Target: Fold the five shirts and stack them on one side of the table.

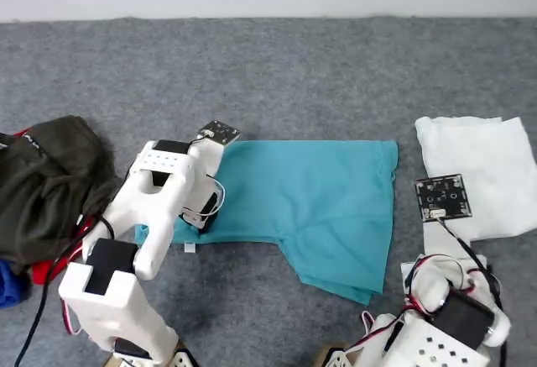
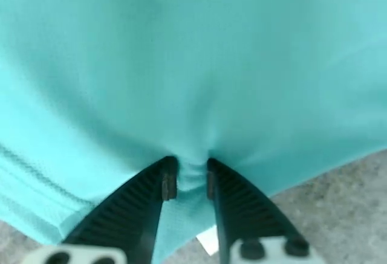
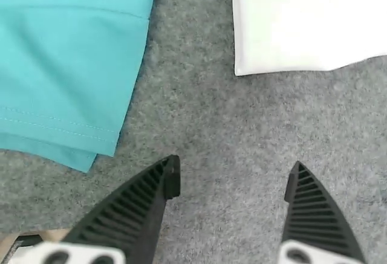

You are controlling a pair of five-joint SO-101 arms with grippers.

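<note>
While a white shirt [image 1: 482,165] lay folded at the right of the surface [image 1: 277,73], the teal shirt [image 1: 319,199] lay in the middle, partly folded, its fabric pinched by the left claw [image 2: 186,179]. The right claw [image 3: 233,182] hung spread between the two shirts. A heap of garments [image 1: 46,186] at the left apparently awaited folding.

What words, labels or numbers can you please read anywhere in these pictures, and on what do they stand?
None can be read.
White tag on the teal shirt: too small to read.
Black circuit board: markings too small to read.
</note>
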